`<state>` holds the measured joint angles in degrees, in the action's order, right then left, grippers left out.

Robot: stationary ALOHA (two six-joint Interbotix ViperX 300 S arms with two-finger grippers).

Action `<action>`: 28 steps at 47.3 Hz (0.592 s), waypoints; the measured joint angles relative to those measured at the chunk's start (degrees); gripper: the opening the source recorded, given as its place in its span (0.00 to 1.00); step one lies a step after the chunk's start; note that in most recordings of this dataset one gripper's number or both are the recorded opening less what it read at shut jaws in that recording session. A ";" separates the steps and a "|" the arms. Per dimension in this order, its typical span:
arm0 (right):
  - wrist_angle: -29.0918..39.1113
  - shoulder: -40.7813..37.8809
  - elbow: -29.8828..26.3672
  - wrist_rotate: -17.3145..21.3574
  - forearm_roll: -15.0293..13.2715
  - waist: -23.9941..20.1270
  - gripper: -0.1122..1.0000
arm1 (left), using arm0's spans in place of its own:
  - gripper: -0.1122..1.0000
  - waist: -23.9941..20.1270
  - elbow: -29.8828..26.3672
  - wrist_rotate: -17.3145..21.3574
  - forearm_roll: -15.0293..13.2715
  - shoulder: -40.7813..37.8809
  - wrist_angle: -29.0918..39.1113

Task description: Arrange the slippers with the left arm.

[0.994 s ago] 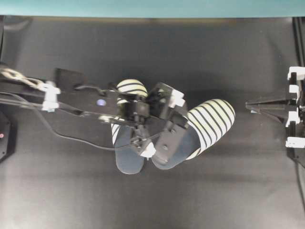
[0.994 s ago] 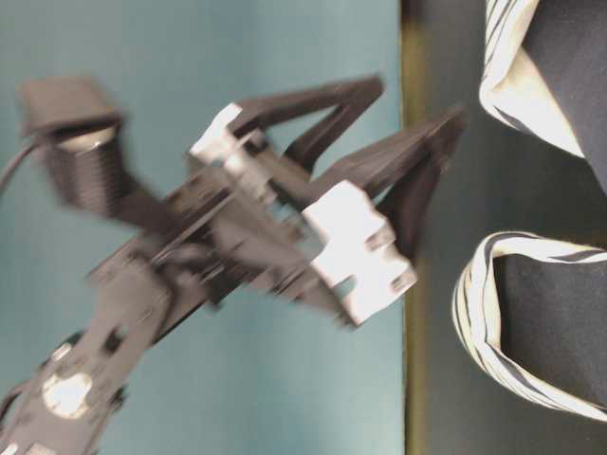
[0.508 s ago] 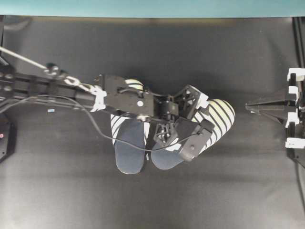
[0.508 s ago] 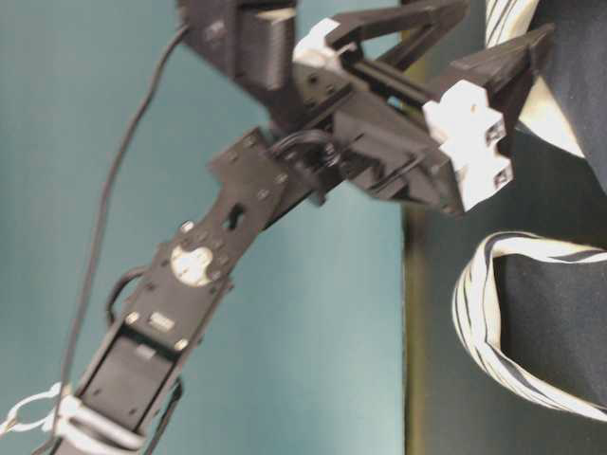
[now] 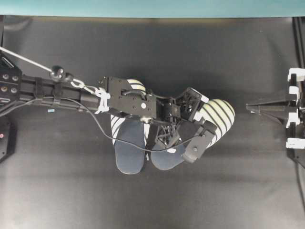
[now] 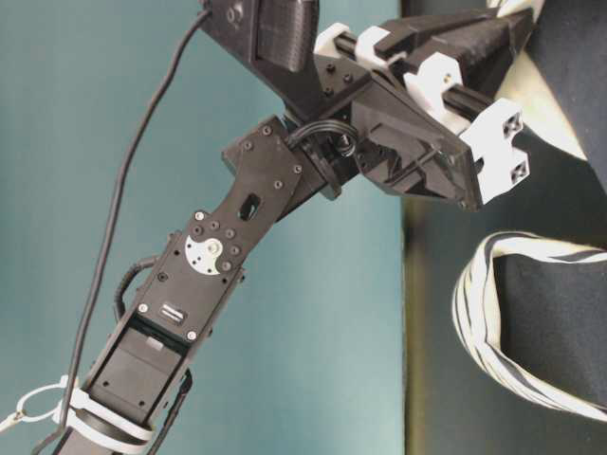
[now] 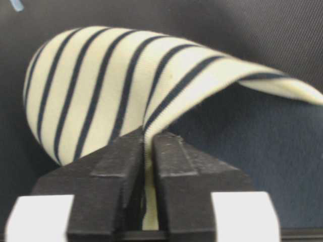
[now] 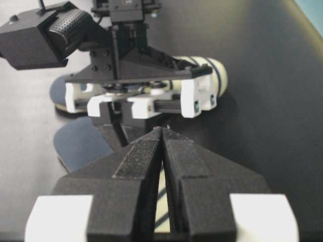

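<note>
- Left gripper (image 7: 146, 146) clamped on the edge of the right slipper's (image 5: 209, 119) striped toe cover; fabric pinched between the jaws in the wrist view.
- Both slippers mid-mat (image 5: 152, 200), heels close together, right slipper skewed away from the left slipper (image 5: 127, 148).
- Grasp done; straightening and pairing apparently still left.
- Right gripper (image 8: 162, 136) closed, empty, parked at the mat's right edge.
</note>
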<state>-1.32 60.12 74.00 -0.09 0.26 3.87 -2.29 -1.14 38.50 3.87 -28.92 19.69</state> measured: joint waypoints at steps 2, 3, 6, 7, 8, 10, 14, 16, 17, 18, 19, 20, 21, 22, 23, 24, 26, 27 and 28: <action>-0.09 0.09 0.09 0.09 0.00 0.00 0.11 | 0.11 0.09 -0.26 -1.23 0.00 0.00 0.26; -0.09 0.18 0.09 0.00 0.00 0.00 0.11 | 0.11 0.09 -0.35 -2.11 0.00 0.00 0.35; -0.09 0.26 0.18 0.00 0.00 0.00 0.11 | 0.11 0.18 -0.97 -4.92 0.00 -0.09 1.41; 0.00 0.26 0.18 0.00 0.00 0.00 0.11 | 0.11 0.09 -1.23 -6.15 0.00 0.00 2.02; -0.09 0.35 0.26 0.00 0.00 0.00 0.11 | 0.11 0.09 -1.49 -7.29 0.00 0.00 2.55; -0.09 0.26 0.35 0.00 0.00 -0.09 0.11 | 0.11 -0.09 -2.20 -9.58 0.00 0.09 3.96; 0.00 0.44 0.44 0.00 0.00 0.00 0.11 | 0.11 -0.44 -3.69 -15.03 0.00 0.62 7.21; 0.00 0.53 0.44 0.00 0.00 0.00 0.11 | 0.11 -0.70 -4.04 -17.14 0.00 1.23 8.26; -0.09 0.53 0.44 0.00 0.00 0.00 0.11 | 0.11 -0.88 -4.22 -18.02 0.00 1.49 8.70; 0.00 0.62 0.44 0.00 0.00 0.00 0.11 | 0.11 -1.05 -4.39 -18.90 0.00 1.76 9.14; -0.09 0.62 0.44 0.00 0.00 0.00 0.11 | 0.11 -1.23 -4.48 -19.86 0.00 2.20 9.49; -0.09 0.62 0.53 0.00 0.00 0.00 0.11 | 0.11 -1.32 -4.57 -20.57 0.00 2.55 9.76; -0.09 0.62 0.44 0.00 0.00 0.00 0.11 | 0.11 -1.41 -4.57 -21.36 0.00 2.90 10.11; -0.09 0.62 0.44 0.00 0.00 0.00 0.11 | 0.11 -1.49 -4.57 -22.15 0.00 3.34 10.37; -0.09 0.70 0.53 0.00 0.00 0.00 0.11 | 0.11 -1.58 -4.57 -23.03 0.00 3.87 10.72; -0.09 0.70 0.53 0.00 -0.09 0.00 0.11 | 0.11 -1.67 -4.48 -23.73 0.00 4.31 11.16; -0.09 0.70 0.62 0.00 0.00 0.00 0.11 | 0.11 -1.67 -4.48 -25.49 0.00 5.45 12.30; -0.09 0.70 0.62 0.00 0.00 0.00 0.11 | 0.11 -1.76 -4.39 -26.10 0.00 5.98 12.92; -0.09 0.70 0.62 0.00 0.09 -0.09 0.11 | 0.11 -1.76 -4.31 -26.54 0.00 6.50 13.36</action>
<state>-1.41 60.82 74.62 -0.09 0.35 3.78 -4.04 -5.45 11.95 3.87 -22.41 33.05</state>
